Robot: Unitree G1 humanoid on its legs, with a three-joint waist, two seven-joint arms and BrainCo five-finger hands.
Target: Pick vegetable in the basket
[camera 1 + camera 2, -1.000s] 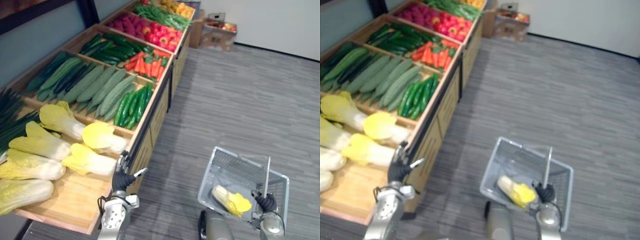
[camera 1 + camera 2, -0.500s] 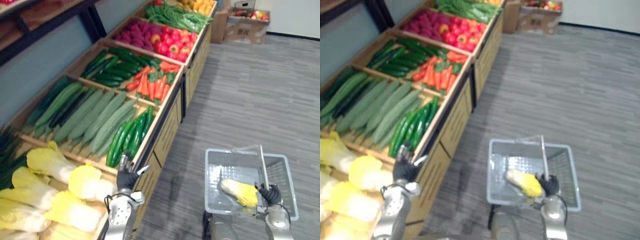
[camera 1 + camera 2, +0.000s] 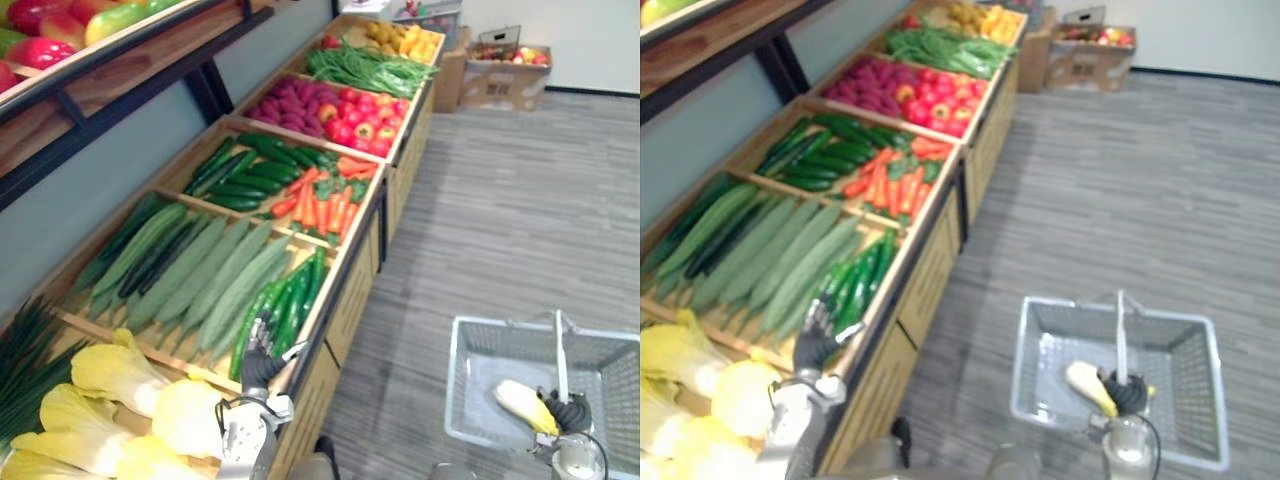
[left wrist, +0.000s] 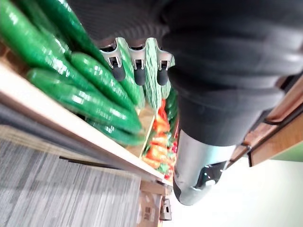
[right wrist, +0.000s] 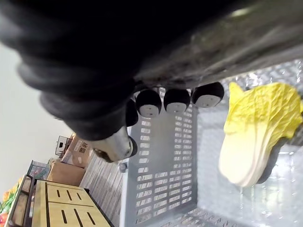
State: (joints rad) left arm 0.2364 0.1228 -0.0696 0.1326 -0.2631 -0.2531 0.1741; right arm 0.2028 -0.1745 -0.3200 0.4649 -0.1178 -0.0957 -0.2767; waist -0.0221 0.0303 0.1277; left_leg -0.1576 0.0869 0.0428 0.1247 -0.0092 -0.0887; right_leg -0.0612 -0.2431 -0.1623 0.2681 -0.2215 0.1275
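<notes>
While at the cucumbers (image 3: 290,300), left hand (image 3: 258,366) straight-fingered; cabbage (image 3: 522,403) in basket (image 3: 466,390).

Floor (image 3: 500,220): grey, finely striped covering, occupying the area from 1 o'clock to 5 o'clock.

Display stand (image 3: 350,300): light wood, long, divided into compartments by wooden partitions. It runs from 7 o'clock to 12 o'clock, with a dark rail along its front edge.

Rear wall (image 3: 120,150): grey-blue, at 10 o'clock, directly behind the stand.

Upper shelf (image 3: 130,70): wood, carried on black brackets, at 11 o'clock.

End wall (image 3: 590,40): white with black skirting, at 1 o'clock. Cardboard boxes (image 3: 505,85) stand on the floor near it.
</notes>
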